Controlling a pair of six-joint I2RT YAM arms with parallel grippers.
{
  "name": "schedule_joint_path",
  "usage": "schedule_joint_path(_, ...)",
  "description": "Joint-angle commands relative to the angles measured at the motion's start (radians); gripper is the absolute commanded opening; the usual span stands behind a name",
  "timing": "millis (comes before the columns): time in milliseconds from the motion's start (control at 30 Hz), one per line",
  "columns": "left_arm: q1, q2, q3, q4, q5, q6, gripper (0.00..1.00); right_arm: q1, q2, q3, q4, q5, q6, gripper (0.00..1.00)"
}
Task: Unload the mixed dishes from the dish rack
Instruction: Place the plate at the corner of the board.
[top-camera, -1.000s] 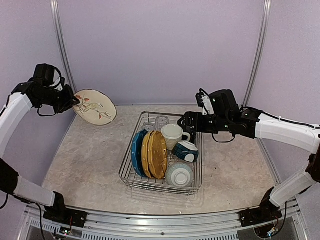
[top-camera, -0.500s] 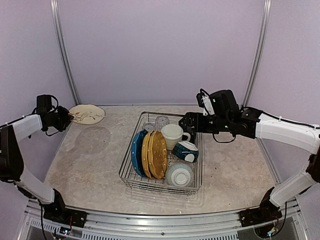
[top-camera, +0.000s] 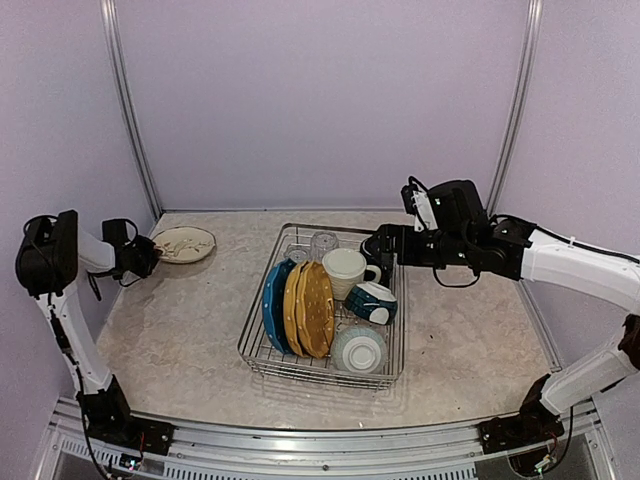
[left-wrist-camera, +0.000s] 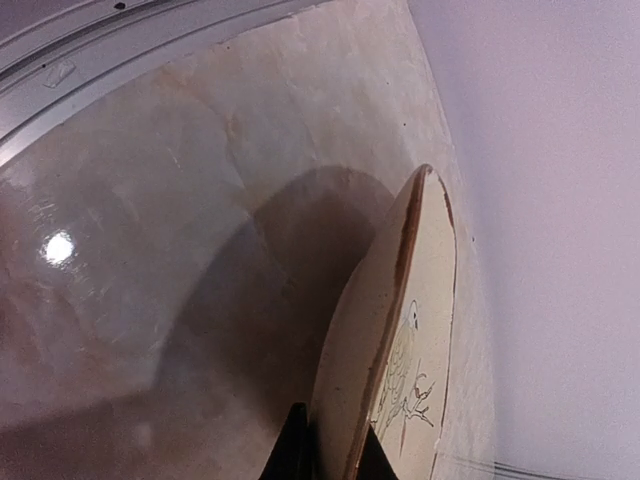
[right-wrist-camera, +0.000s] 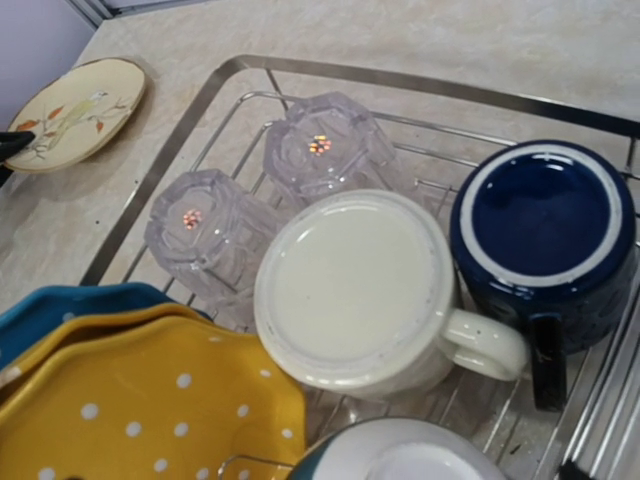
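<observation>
The wire dish rack (top-camera: 262, 345) stands mid-table. It holds a blue plate (top-camera: 273, 305), yellow dotted plates (top-camera: 312, 310), a cream mug (top-camera: 345, 268), a teal-and-white bowl (top-camera: 370, 302), a pale bowl (top-camera: 358, 350) and tumblers (top-camera: 323, 243). My left gripper (top-camera: 148, 256) is shut on the rim of a cream bird-painted plate (top-camera: 186, 243), held low and tilted at the far left; its fingertips (left-wrist-camera: 292, 455) pinch the plate (left-wrist-camera: 405, 330). My right gripper (top-camera: 373, 245) hovers open over the upturned cream mug (right-wrist-camera: 350, 285) and navy mug (right-wrist-camera: 540, 225).
The right wrist view also shows two upturned tumblers (right-wrist-camera: 205, 235), the yellow plates (right-wrist-camera: 150, 400), the bowl's rim (right-wrist-camera: 400, 455) and the bird plate (right-wrist-camera: 75, 110) beyond the rack's wire edge (right-wrist-camera: 160, 190). The lilac wall (left-wrist-camera: 560, 200) is close behind the plate.
My left arm has swung the bird plate down from high by the left wall to just above the table at the far left. My right arm has barely moved.
</observation>
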Motion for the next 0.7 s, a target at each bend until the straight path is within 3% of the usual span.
schedule_joint_path(0,0.0,0.026,0.095,0.161,0.04,-0.011,0.0,-0.006,-0.037,-0.025,-0.023,0.023,0.008,1.0)
schedule_joint_path(200,0.003,0.076,0.163,0.039,0.058,0.074,0.02,-0.007,-0.037,-0.027,-0.02,0.018,0.007,1.0)
schedule_joint_path(400,0.011,0.053,0.17,-0.098,0.027,0.102,0.51,-0.007,-0.026,-0.008,-0.027,0.012,-0.006,1.0)
schedule_joint_path(667,0.004,-0.102,0.137,-0.329,-0.039,0.123,0.86,-0.007,0.037,0.033,-0.037,-0.029,-0.035,1.0)
